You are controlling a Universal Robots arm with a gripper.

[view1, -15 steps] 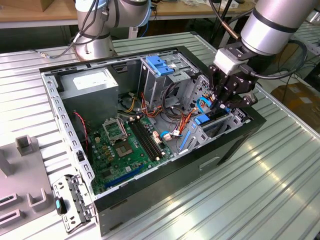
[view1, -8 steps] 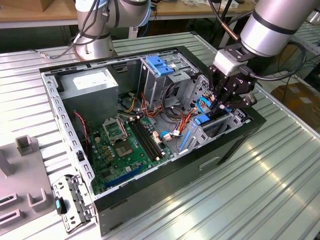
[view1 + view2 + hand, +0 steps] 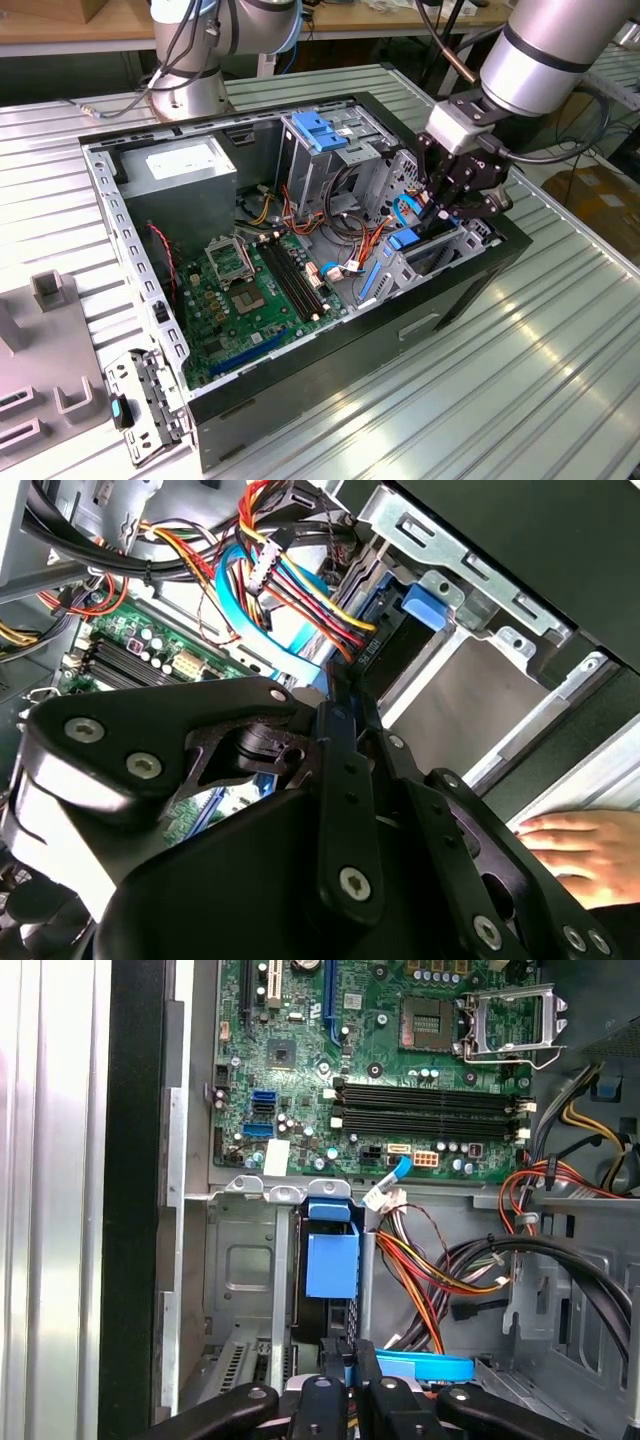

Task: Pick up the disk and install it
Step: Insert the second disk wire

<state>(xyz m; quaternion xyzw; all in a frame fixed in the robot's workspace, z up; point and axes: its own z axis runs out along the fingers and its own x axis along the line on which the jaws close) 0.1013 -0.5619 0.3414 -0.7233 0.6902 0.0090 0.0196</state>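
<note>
Contents, in order from the exterior view's left to its right.

1. Table (image 3: 560,380): ribbed metal top, carrying everything listed.
2. Grey fixture blocks (image 3: 50,290): at the near left, outside the case.
3. Loose metal bracket (image 3: 145,410) with a small blue clip: lies against the case's near left corner.
4. Computer case (image 3: 330,360): black, lying on its side with the side panel off.
5. Power supply (image 3: 190,165): grey box with a white sticker, in the far left corner of the case.
6. Motherboard (image 3: 250,290): green, flat on the case floor, with an empty processor socket and memory slots.
7. Upright drive cage (image 3: 325,165): bare metal, blue handle on top, at the far middle.
8. Cable bundle (image 3: 440,1280): red, yellow, orange and black, with a flat blue data cable beside it.
9. Disk (image 3: 332,1260) (image 3: 404,240): stands on edge in the metal bay at the right end of the case, blue rail uppermost.
10. Hand (image 3: 432,222) (image 3: 348,1360) (image 3: 338,705): black, reaching into the case directly above the disk's end. Fingers are drawn close together with a sliver of blue between the tips; whether they pinch the disk cannot be told.
11. Person's fingers (image 3: 580,845): seen in the second wrist view, resting on the table outside the case wall.
</note>
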